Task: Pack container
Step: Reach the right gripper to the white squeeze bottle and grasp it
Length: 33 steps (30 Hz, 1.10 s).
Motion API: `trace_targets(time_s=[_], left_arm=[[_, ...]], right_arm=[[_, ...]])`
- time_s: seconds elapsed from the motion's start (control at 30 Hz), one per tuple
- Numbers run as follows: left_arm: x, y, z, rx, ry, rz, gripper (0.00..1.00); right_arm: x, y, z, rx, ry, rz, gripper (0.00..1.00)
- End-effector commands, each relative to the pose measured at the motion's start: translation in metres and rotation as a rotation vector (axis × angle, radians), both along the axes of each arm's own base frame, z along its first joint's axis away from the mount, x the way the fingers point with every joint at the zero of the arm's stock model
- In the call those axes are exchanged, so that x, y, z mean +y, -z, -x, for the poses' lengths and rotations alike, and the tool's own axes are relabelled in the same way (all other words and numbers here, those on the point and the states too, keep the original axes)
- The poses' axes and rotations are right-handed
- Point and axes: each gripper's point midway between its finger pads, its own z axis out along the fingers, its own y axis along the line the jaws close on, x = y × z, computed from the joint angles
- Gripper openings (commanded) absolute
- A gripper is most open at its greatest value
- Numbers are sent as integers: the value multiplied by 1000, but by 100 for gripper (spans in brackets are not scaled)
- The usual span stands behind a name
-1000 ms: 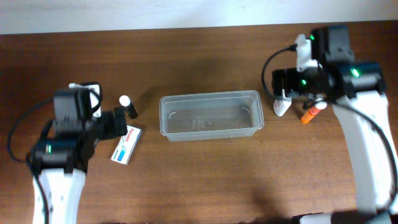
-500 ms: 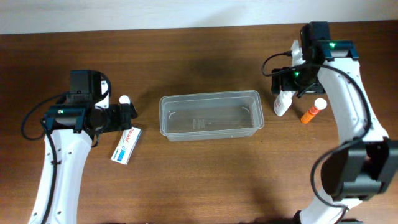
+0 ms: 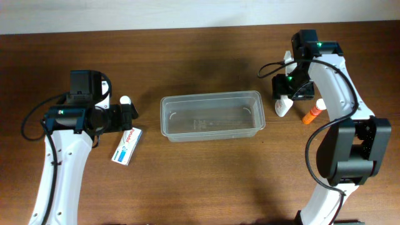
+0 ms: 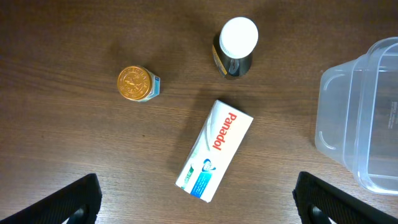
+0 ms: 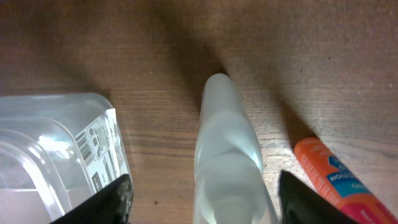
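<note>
The clear plastic container [image 3: 212, 116] sits empty at the table's middle; its corner shows in the left wrist view [image 4: 367, 118] and the right wrist view [image 5: 56, 143]. My right gripper [image 3: 285, 94] [image 5: 208, 205] is closing, its fingers either side of a white bottle [image 3: 282, 107] [image 5: 227, 149] standing right of the container. An orange tube [image 3: 314, 112] [image 5: 336, 180] stands just right of it. My left gripper [image 3: 129, 116] [image 4: 199, 205] is open and empty above a Panadol box [image 3: 127, 146] [image 4: 215, 151]. A dark white-capped bottle [image 3: 125, 100] [image 4: 236, 46] stands beyond it.
A small gold-lidded jar [image 4: 138, 84] stands left of the dark bottle in the left wrist view. The table is dark brown wood [image 3: 206, 181], with a white wall edge along the back [image 3: 187, 12].
Both arms have dropped lower toward the table. The right gripper has shifted slightly left over the white bottle. The left arm has held still for the last half second. No object has moved.
</note>
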Motion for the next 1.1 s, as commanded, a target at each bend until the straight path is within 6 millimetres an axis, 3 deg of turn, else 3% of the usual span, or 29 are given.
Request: trace_targets(time_s=[0.0,0.3,0.67,0.97,1.07], left_arm=[[-2,-6,-5,-19,19,4,99],[-2,-6,-5,-18,19,4,99],[-2,-6,-4,-15,19,4,99],[-2,-6,-4,-15,19,4,99],[-2,-6,-4,-15,19,4,99]], right_arm=[[1,-7,-6,-25,0,-4,63],[1,-10,-6,-34,0,-4,52],[1,-13,-7,-43,0,-3,29],[-5,-15,-8,-49,3,30,27],[-4,-26,-10,-71,2,30,23]])
